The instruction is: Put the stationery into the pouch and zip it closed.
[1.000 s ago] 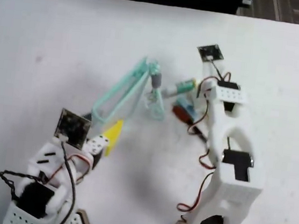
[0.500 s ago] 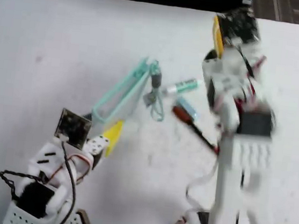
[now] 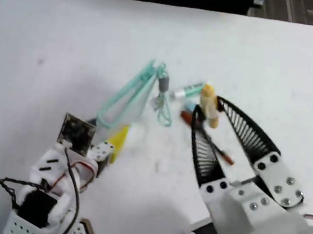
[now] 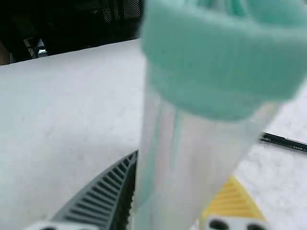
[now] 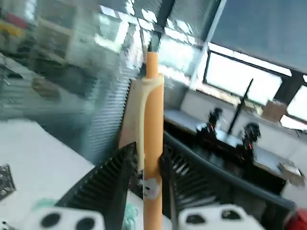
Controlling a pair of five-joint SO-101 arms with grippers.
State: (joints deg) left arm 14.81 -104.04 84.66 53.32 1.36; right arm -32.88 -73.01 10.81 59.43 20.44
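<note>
A clear pouch [image 3: 126, 95] with teal trim lies slanted at mid-table, its grey zip pull and teal cord [image 3: 162, 98] at the far end. My left gripper [image 3: 117, 134] is shut on the pouch's near end; in the left wrist view the pouch [image 4: 216, 62] sits between the grey and yellow fingers [image 4: 180, 175]. My right gripper [image 3: 209, 108] is raised high above the table, shut on an orange pen [image 3: 207, 102]. That pen [image 5: 152, 143] stands upright between the black fingers [image 5: 120, 177]. A green-white marker [image 3: 189, 89], a blue item [image 3: 190, 106] and a red-and-black pen [image 3: 217, 150] lie on the table.
The white table [image 3: 57, 43] has open room to the left and at the back. A thin black pen [image 4: 283, 142] lies beyond the pouch in the left wrist view. The left arm's base [image 3: 42, 205] stands at the front left edge.
The right arm rose from the stationery pile and swung up towards the camera, carrying the orange pen. The left arm and pouch stayed in place.
</note>
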